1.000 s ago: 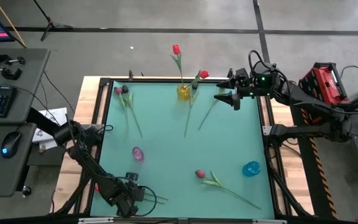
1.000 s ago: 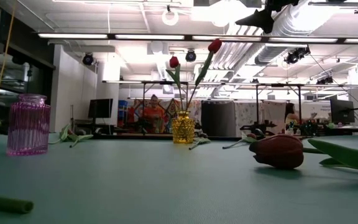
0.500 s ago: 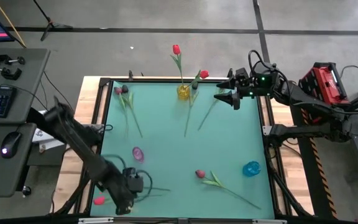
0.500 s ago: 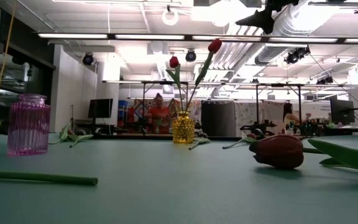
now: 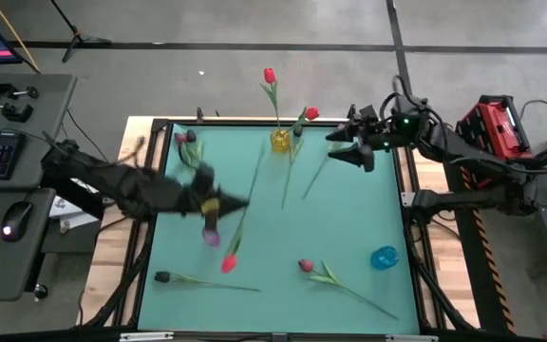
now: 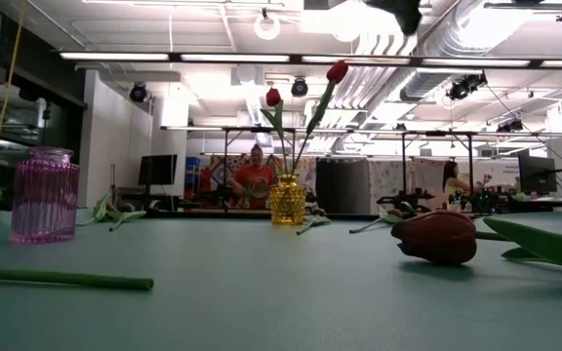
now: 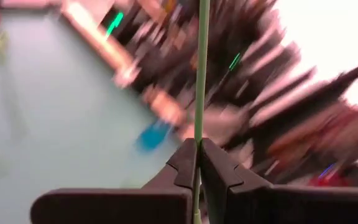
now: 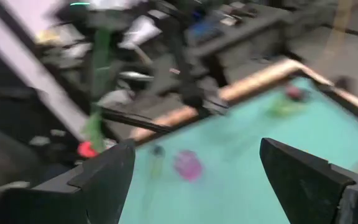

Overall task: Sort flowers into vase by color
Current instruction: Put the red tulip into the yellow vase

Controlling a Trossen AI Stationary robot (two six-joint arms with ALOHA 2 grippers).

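Tulip (image 5: 229, 263) with a red head hangs mid-frame over the table (image 5: 349, 228), its thin stem pinched in the left hand (image 5: 218, 204). Light and bendy, best held mid-stem. Upper right, the right hand (image 5: 349, 149) moves, fingers spread.

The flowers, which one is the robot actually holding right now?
The red-headed tulip with its stem running diagonally over the mat: the left hand is shut on that stem. The others lie on the table or stand in the yellow vase.

text: none legible | labels: none | numbers: none | signs: none
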